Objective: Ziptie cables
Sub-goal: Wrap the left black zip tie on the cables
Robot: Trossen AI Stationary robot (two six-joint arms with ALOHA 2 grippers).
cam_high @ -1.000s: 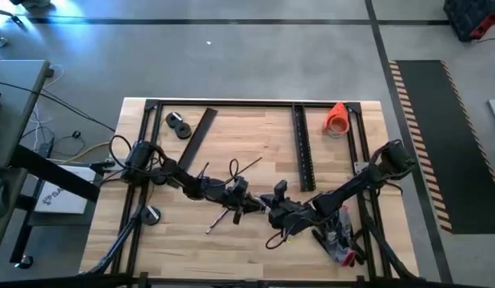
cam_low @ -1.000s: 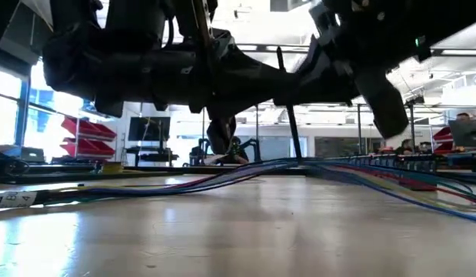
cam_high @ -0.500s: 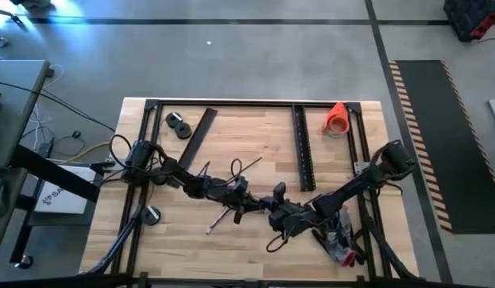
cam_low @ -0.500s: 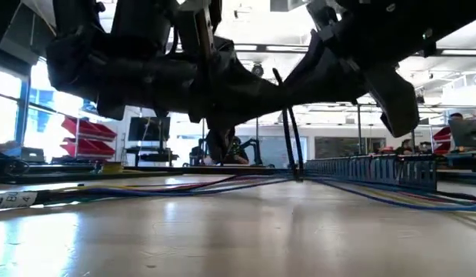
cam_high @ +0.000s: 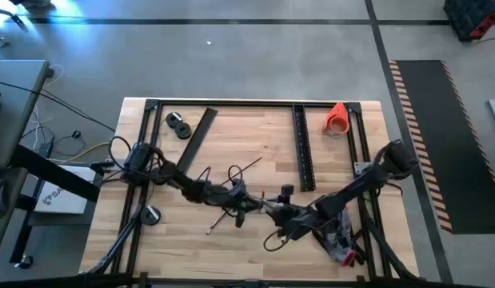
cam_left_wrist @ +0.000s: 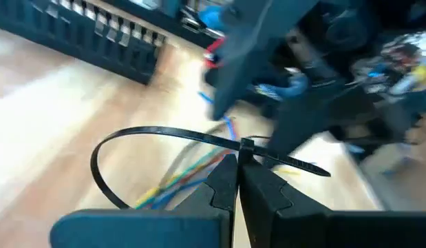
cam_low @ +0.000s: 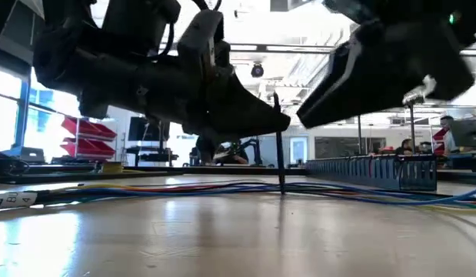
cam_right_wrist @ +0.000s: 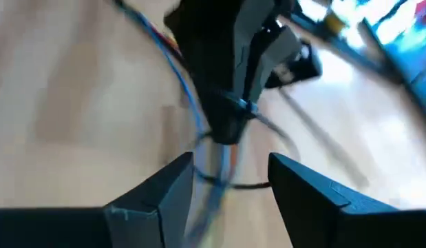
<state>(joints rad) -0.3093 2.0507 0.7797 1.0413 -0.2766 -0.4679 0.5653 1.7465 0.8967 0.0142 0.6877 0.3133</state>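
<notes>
Both grippers meet at centre frame: my left gripper point(cam_left_wrist: 238, 180) stays clenched on the zip tie point(cam_left_wrist: 164, 138) looped around the cables point(cam_left_wrist: 188, 172), while my right gripper point(cam_right_wrist: 230, 182), fingers spread, has backed off slightly.

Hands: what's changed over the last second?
The right hand backed off toward the table's right, away from the left hand, and is open. The cables, raised before, now lie flat. The left hand stayed, shut on the zip tie.
</notes>
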